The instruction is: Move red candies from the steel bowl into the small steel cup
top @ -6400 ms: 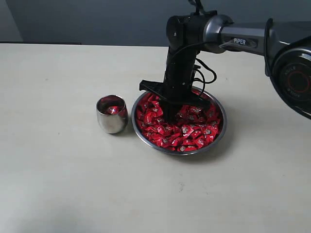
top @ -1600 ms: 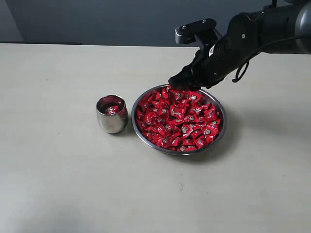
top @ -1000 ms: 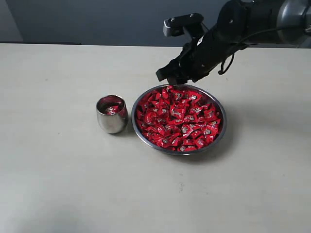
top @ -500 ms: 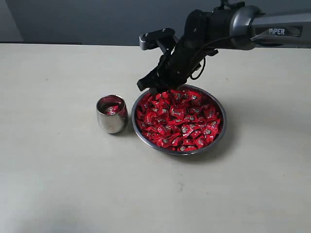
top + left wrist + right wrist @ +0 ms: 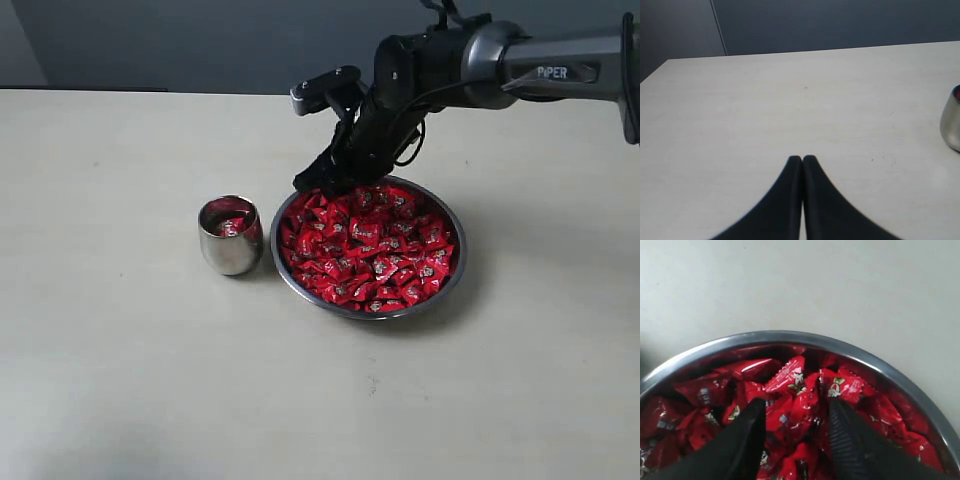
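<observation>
The steel bowl [image 5: 461,262] stands near the middle of the pale surface [image 5: 120,360], heaped with red candies [image 5: 375,252] in shiny wrappers. The small steel cup [image 5: 229,250] stands upright just beside the bowl's left side, very close to its rim; whether the two touch cannot be told. At least one red candy [image 5: 232,227] lies inside the cup.

The right arm [image 5: 520,65] reaches in from the upper right of the exterior view and bends down to the bowl's far left edge. The right fingers [image 5: 318,178] hang there, just over the rim and the outermost candies. In the right wrist view these fingers [image 5: 747,440] stand clearly apart, pointing down into the bowl [image 5: 790,335]. Several of the candies [image 5: 792,385] show in the gap between them, but none is gripped. Whether the fingertips touch the heap cannot be told.

The left arm does not show in the exterior view. In the left wrist view the left fingers [image 5: 789,192] are pressed together tip to tip with nothing between them, above bare surface [image 5: 740,100]. The side of the cup [image 5: 951,122] shows at the edge of that view, well apart from the fingers.
</observation>
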Robot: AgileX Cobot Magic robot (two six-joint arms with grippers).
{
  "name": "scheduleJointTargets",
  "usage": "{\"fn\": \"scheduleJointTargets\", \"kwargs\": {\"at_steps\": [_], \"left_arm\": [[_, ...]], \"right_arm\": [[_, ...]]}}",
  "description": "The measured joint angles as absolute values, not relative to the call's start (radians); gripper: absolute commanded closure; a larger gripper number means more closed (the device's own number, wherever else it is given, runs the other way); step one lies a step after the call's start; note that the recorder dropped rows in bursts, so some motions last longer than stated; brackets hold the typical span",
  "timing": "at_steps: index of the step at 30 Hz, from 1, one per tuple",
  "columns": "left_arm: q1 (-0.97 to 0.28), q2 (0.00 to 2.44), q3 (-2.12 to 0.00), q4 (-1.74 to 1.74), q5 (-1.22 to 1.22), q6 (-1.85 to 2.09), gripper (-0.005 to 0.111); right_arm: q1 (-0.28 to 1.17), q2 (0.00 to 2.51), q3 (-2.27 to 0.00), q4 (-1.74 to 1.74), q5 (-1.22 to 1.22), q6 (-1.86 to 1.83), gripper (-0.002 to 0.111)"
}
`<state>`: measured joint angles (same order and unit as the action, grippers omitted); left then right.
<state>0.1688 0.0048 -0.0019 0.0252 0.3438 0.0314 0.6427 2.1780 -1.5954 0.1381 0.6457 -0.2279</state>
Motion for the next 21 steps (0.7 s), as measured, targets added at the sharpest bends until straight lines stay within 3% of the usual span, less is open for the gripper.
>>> {"fn": "scheduleJointTargets", "kwargs": {"at_steps": [9, 12, 17, 21], "left_arm": [[0.169, 0.005, -0.002, 0.025, 0.344, 0.031, 0.106], [0.169, 0.005, -0.002, 0.025, 0.344, 0.031, 0.106], [0.169, 0.005, -0.002, 0.025, 0.344, 0.031, 0.106], [0.169, 0.005, -0.002, 0.025, 0.344, 0.031, 0.106]], "right_arm": [[0.643, 2.219, -1.595, 0.137, 0.643, -0.227, 0.068], [0.643, 2.221, -1.595, 0.137, 0.641, -0.227, 0.077], [0.643, 2.221, -1.595, 0.137, 0.639, -0.225, 0.106], [0.643, 2.221, -1.595, 0.137, 0.637, -0.225, 0.109]]}}
